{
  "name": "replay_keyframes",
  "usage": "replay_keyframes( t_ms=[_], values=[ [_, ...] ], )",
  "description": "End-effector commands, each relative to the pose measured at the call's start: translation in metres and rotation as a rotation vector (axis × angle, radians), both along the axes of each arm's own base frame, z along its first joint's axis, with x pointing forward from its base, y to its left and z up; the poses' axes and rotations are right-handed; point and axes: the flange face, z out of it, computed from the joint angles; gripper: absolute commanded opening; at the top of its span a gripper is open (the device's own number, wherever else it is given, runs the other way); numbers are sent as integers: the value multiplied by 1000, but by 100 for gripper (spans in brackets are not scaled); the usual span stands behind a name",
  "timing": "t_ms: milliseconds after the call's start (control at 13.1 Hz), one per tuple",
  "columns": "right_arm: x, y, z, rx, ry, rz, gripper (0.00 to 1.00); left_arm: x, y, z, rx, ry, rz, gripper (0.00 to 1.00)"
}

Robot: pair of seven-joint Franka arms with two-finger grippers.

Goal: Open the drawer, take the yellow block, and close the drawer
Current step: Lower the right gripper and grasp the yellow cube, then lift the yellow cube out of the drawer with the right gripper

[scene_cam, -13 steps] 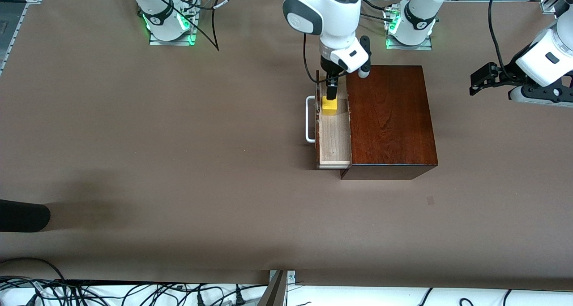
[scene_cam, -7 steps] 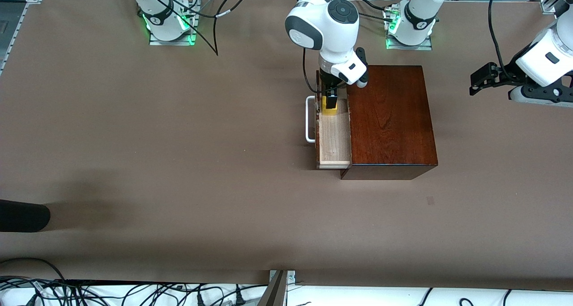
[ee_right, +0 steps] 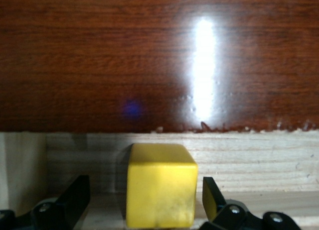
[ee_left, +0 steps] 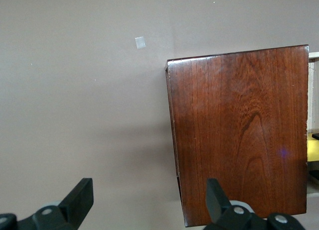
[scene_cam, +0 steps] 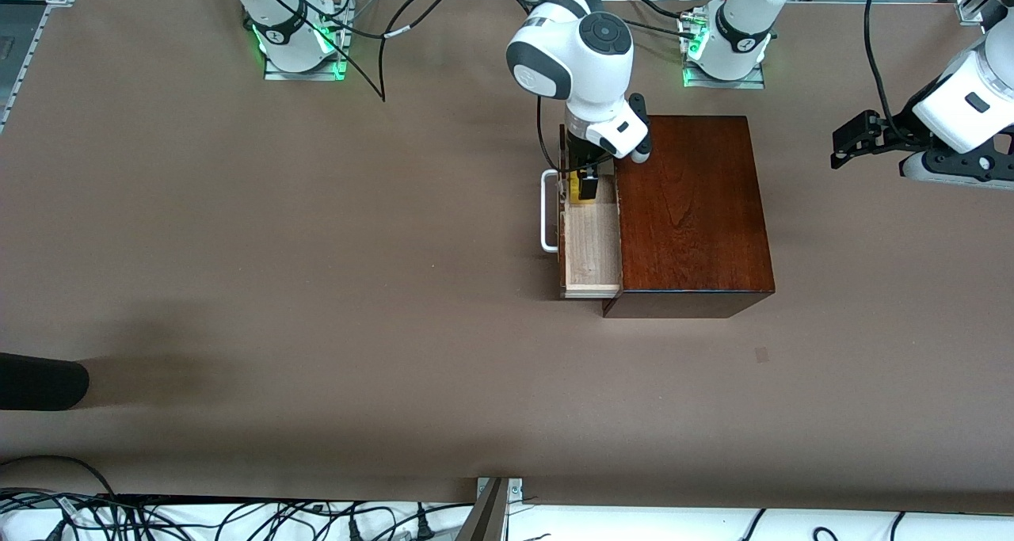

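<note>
- Front view: the drawer (scene_cam: 590, 244) stands pulled out of the dark wooden box (scene_cam: 689, 208) on the brown worktop (scene_cam: 317, 287), its white handle (scene_cam: 547, 212) facing the right arm's end. The right pincer (scene_cam: 585, 186) is lowered into the tray's end farthest from the front camera, over the yellow block (scene_cam: 573, 186), of which only a sliver shows. The left pincer (scene_cam: 851, 141) hangs in the air over the worktop at the left arm's end, well apart from the box; that arm waits.
- Left wrist view: the left pincer (ee_left: 149, 200) is spread wide, gripping nothing; box top (ee_left: 239, 135) below.
- Right wrist view: the yellow block (ee_right: 160, 184) rests on the pale drawer floor (ee_right: 249, 155) between the right pincer's released fingers (ee_right: 75, 195), a gap on each side.
</note>
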Motion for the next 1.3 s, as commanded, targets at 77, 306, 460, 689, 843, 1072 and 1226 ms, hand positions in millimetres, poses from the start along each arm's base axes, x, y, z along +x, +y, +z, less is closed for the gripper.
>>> replay_keyframes(
  t_ms=[77, 306, 460, 689, 843, 1072, 1226],
  values=[
    [4, 5, -1, 12, -24, 18, 66, -2, -1, 3, -22, -1, 2, 100],
    [4, 5, -1, 12, -24, 11, 8, -2, -2, 3, -22, -1, 1, 100],
    [7, 3, 1, 8, -30, 8, 0, -2, -1, 4, -24, -3, 2, 100],
    [5, 1, 18, 0, -20, 0, 0, -2, -1, 3, -23, -1, 5, 100],
    [7, 2, 54, 28, -25, -14, 0, -2, -1, 5, -23, -4, 8, 100],
    [11, -12, 113, 57, -30, -73, 0, -1, -2, 6, -23, -4, 8, 100],
    [22, -36, 159, 61, -43, -125, 0, -1, -2, 6, -23, -4, 8, 100]
  ],
)
